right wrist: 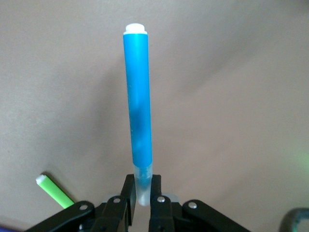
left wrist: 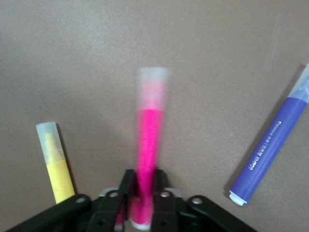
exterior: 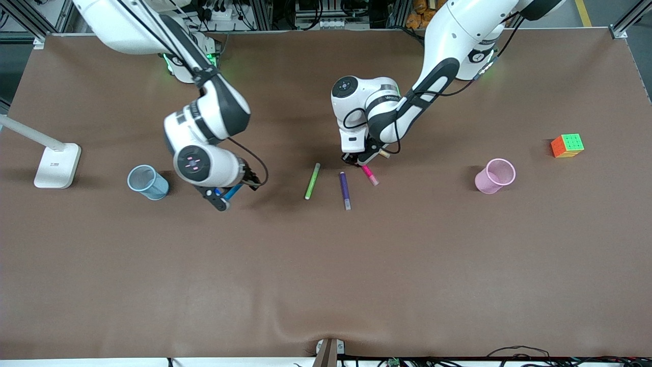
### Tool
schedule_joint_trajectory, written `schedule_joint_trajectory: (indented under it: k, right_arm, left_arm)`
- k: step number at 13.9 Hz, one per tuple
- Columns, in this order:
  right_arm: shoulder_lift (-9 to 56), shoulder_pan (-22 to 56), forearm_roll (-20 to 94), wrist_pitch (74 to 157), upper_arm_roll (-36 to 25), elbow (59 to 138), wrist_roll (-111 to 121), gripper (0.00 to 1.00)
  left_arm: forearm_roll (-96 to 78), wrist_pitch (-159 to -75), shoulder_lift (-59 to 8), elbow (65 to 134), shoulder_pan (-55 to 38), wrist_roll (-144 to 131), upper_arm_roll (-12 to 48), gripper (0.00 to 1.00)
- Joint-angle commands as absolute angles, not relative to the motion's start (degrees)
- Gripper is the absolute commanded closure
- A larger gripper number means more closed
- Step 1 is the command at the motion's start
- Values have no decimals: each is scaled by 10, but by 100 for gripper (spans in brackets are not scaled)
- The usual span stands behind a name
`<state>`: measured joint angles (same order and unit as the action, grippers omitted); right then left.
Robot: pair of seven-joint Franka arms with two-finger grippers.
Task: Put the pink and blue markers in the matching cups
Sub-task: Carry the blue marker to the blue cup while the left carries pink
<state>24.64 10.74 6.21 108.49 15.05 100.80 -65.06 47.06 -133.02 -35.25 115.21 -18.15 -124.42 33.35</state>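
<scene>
I see my right gripper clamped tight on the blue marker, up beside the blue cup. My left gripper is closing on the pink marker beside the purple marker; the pink cup stands toward the left arm's end.

The light was bright and even, with soft shadows. The pink marker looked blurry.
</scene>
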Motion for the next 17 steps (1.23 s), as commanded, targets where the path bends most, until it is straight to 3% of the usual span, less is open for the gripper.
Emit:
schedule_joint_trajectory:
  k: [1,6,12,17]
  right_arm:
    - [210,105,113,1033,100,1013,-555,100]
    - [193,105,152,956,26,1014,-436,100]
    - [185,106,227,879,-70,1013,-315,100]
    - [185,105,250,835,-116,1014,-285,100]
  left_arm:
    - [488,-1334,-363,1143,-184,-1261,331,100]
    - [476,-1333,-358,1132,-169,-1262,330,100]
    - [397,-1327,-293,1103,-122,-1235,338,100]
    - [288,-1196,-286,999,-107,-1131,343,100]
